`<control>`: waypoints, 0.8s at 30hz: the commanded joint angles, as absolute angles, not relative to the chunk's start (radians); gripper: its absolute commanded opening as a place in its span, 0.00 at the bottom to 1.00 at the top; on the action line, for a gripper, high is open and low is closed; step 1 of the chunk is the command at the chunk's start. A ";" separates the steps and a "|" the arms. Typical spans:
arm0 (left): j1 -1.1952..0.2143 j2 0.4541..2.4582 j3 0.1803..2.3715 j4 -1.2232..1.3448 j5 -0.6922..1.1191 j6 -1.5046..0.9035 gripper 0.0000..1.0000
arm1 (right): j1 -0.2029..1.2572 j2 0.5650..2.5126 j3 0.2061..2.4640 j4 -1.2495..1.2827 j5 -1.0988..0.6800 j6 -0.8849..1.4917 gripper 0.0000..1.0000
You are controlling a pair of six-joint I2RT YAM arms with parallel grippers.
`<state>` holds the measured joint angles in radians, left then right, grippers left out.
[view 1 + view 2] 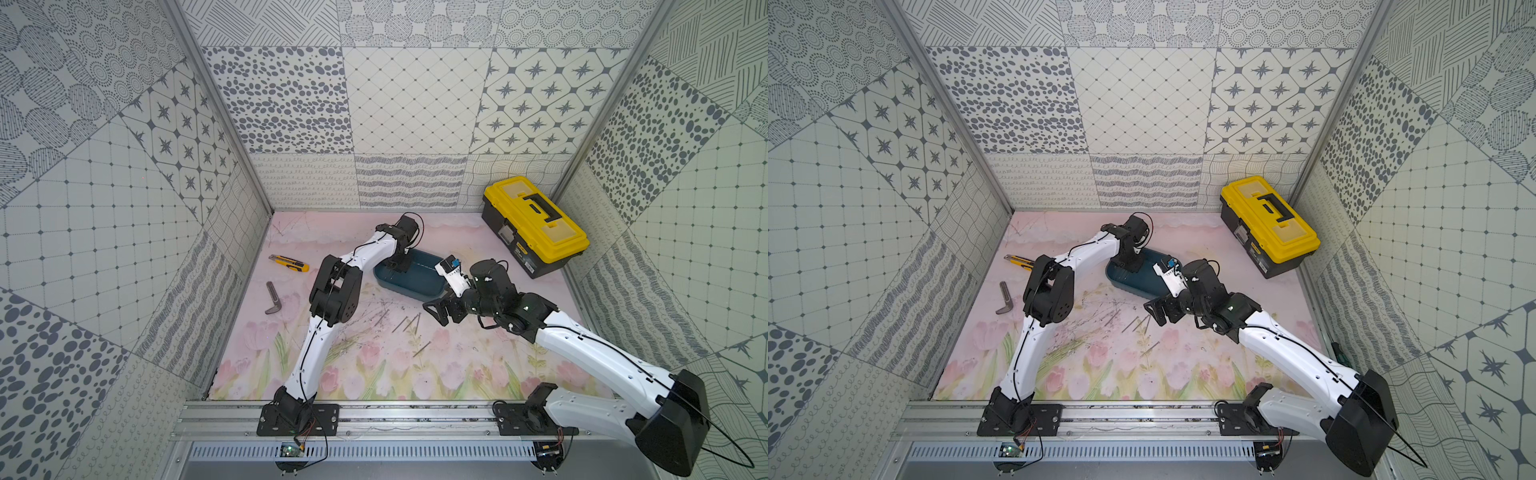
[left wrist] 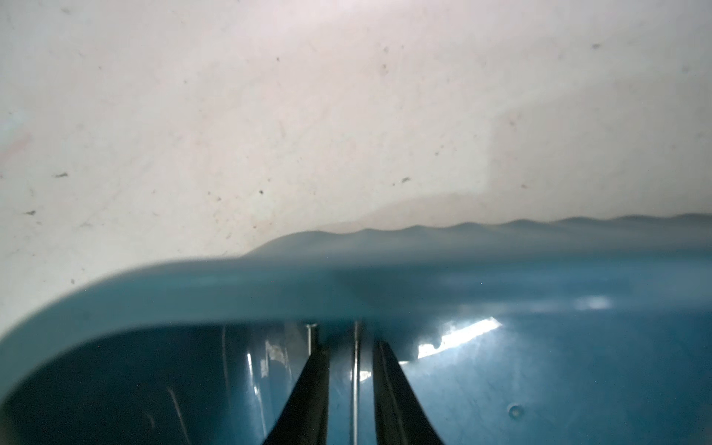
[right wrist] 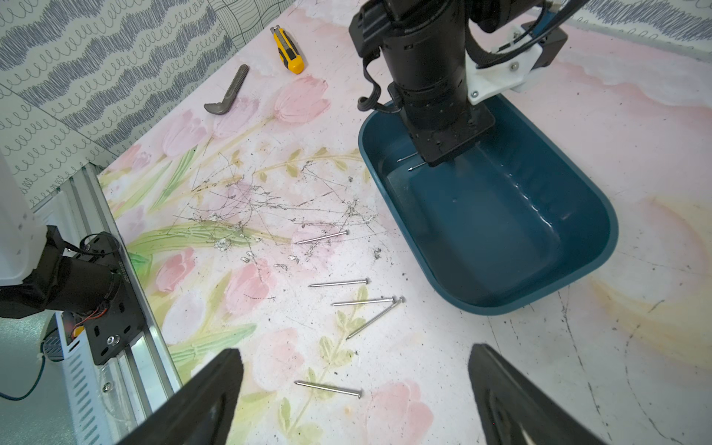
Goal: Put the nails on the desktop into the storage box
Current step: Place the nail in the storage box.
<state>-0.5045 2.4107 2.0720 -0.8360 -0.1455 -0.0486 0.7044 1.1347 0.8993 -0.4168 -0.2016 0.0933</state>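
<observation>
Nails point(image 3: 339, 284): five lie loose on the desktop point(image 3: 424, 366) just beside the storage box point(image 3: 481, 239), w/ two more poking out from under the left gripper point(image 2: 348, 345) inside the box. Left gripper is down in the box, jaws parted a little, a nail in the gap w/ space on both sides, not pinched. Right gripper point(image 3: 354, 350) hovers over the loose nails, jaws wide apart, nothing in them

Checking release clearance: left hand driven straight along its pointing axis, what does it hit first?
Probably the storage box floor, beside the nail between the left hand fingers; depth unclear.
</observation>
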 commanded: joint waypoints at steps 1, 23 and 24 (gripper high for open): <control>-0.520 2.375 2.083 -0.842 -0.164 -0.034 0.25 | 0.698 1.133 0.895 -0.375 -0.210 0.093 0.97; -0.575 1.996 1.890 -0.857 -0.216 -0.106 0.29 | 0.699 1.070 0.953 -0.403 -0.144 0.095 0.97; -0.574 1.964 1.861 -0.857 -0.216 -0.113 0.29 | 0.699 1.074 0.964 -0.414 -0.154 0.093 0.97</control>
<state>-0.5617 2.0800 1.9499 -0.8326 -0.1940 -0.0681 0.7044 1.0824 0.9150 -0.4232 -0.1631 0.0937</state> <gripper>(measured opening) 0.292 0.970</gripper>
